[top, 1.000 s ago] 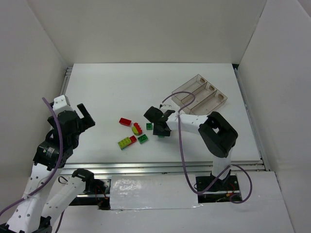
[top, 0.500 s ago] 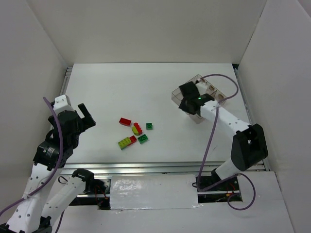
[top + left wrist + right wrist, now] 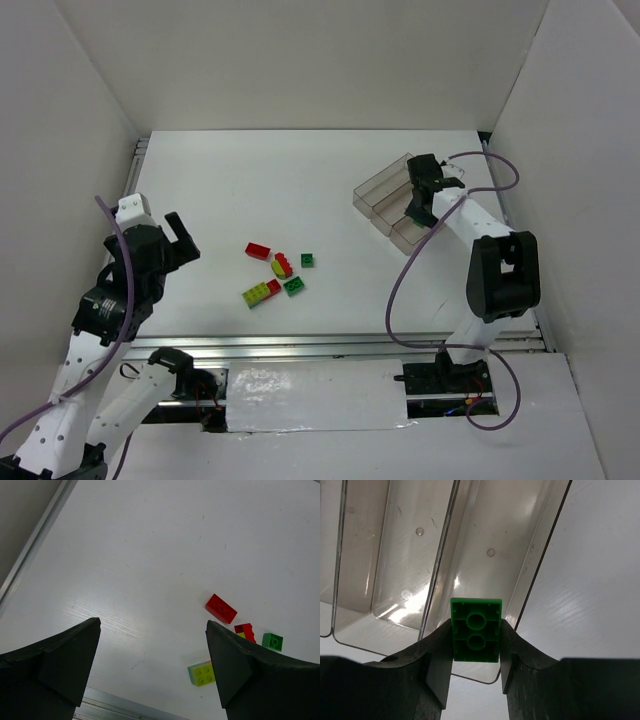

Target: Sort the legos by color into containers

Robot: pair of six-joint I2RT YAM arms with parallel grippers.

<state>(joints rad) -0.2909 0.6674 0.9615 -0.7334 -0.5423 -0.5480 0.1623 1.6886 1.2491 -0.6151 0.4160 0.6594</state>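
Note:
My right gripper [image 3: 414,206] is over the three joined clear trays [image 3: 378,190] at the back right. In the right wrist view it [image 3: 476,642] is shut on a green lego [image 3: 476,629], held underside up above the near end of the rightmost tray [image 3: 490,530]. The trays look empty. Other legos lie mid-table: a red brick [image 3: 258,251], a red and yellow stack [image 3: 282,266], a small green brick [image 3: 307,260], a green brick [image 3: 293,286] and a yellow-green brick joined to red [image 3: 260,292]. My left gripper [image 3: 176,238] is open and empty, left of them.
The left wrist view shows the red brick [image 3: 221,608], the red and yellow stack [image 3: 245,631], a green brick [image 3: 272,641] and the yellow-green brick [image 3: 202,673] beyond my open fingers. A metal rail [image 3: 340,345] runs along the table's near edge. White walls enclose the table.
My right arm has swung from the brick pile to the trays at the back right, carrying the green lego. The left arm has barely moved.

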